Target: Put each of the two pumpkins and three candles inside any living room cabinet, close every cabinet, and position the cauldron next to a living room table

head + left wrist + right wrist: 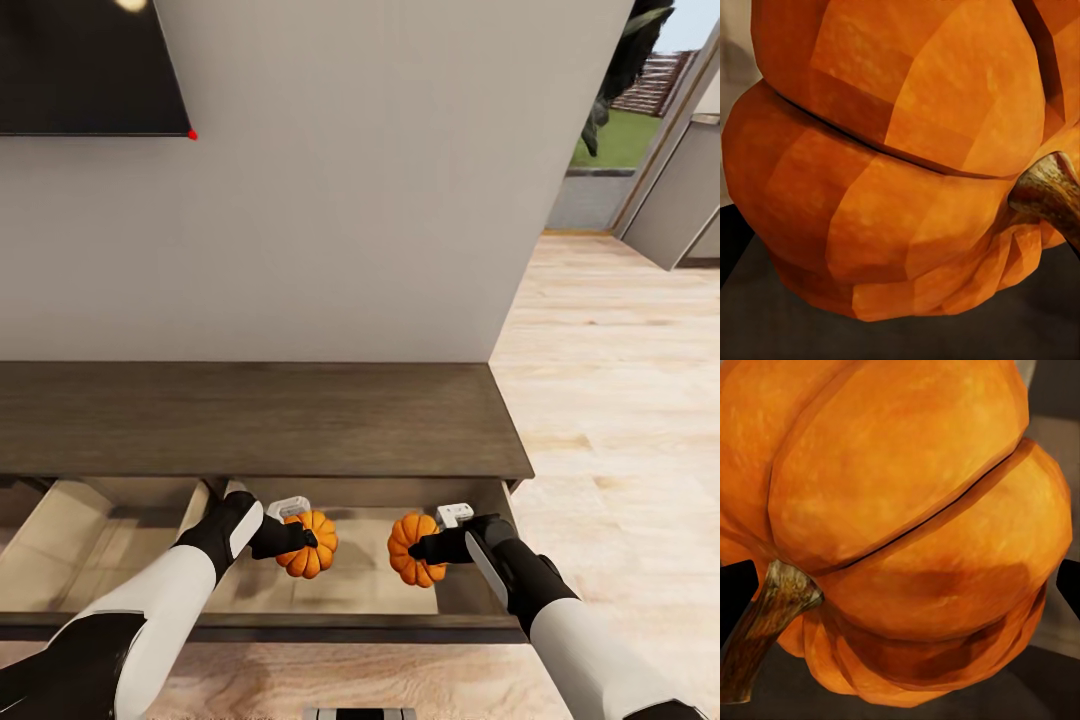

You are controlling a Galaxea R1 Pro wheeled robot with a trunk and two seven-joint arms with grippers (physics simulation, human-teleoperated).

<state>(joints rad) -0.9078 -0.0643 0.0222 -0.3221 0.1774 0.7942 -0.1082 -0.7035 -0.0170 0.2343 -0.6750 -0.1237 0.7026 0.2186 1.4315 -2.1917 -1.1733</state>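
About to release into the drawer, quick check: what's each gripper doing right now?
Left gripper: shut on the left pumpkin, over the open drawer.
Right gripper: shut on the right pumpkin, over the same drawer.

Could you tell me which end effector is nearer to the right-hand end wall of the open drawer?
Right. The right end effector, gripping a pumpkin, is beside the drawer's end wall; the left end effector is farther along toward the drawer's middle.

Both arms have smooth white shells that turn black near the wrists. The left gripper [300,528] and right gripper [428,540] are black, each with a small white block just behind its fingers.
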